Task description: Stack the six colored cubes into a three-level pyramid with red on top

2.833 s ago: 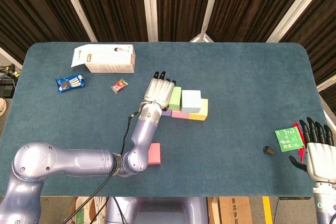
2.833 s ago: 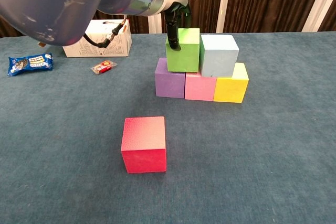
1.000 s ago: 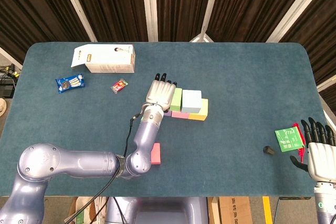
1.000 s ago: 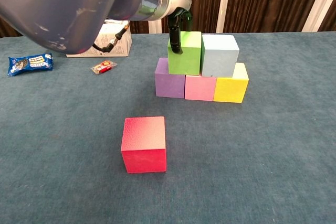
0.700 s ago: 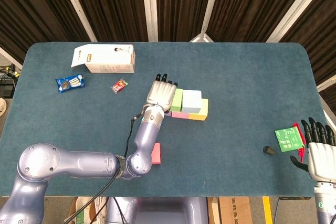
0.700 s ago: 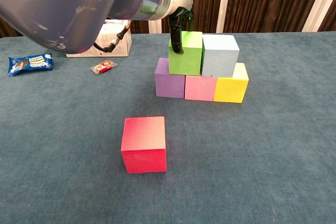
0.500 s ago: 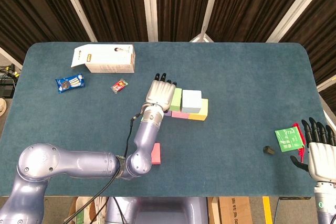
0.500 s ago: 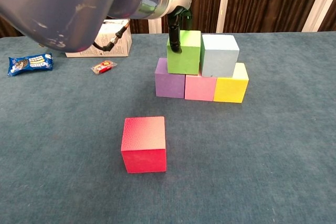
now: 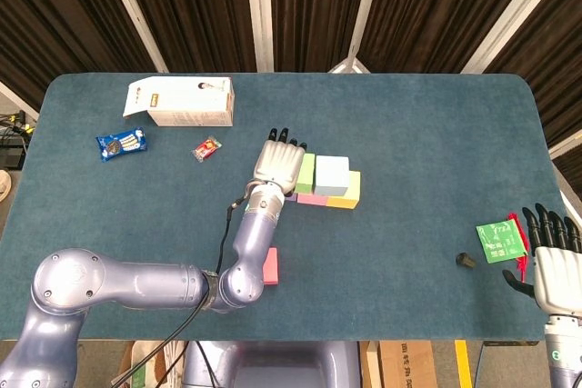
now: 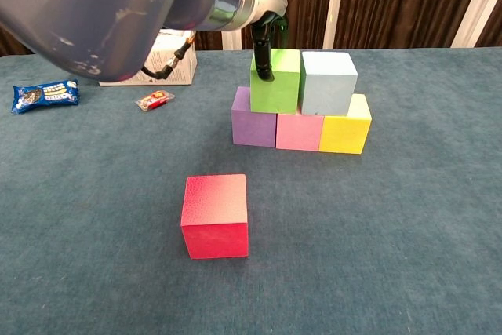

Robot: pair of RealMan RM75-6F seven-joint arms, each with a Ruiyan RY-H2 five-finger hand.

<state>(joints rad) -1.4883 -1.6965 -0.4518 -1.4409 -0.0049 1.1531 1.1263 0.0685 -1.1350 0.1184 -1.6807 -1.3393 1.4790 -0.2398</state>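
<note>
While the left hand (image 9: 277,160) rests its dark fingertips (image 10: 263,64) against the green cube (image 10: 275,81), whether gripping or only pressing I cannot tell, that cube sits beside the light blue cube (image 10: 327,82) on the purple, pink and yellow row. In front of this stack, well apart, lies the red cube (image 10: 215,215), which looks light, rigid and matte, so opposite side faces seem the best hold. Far right of the stack, the right hand (image 9: 552,261) hangs empty, fingers apart.
</note>
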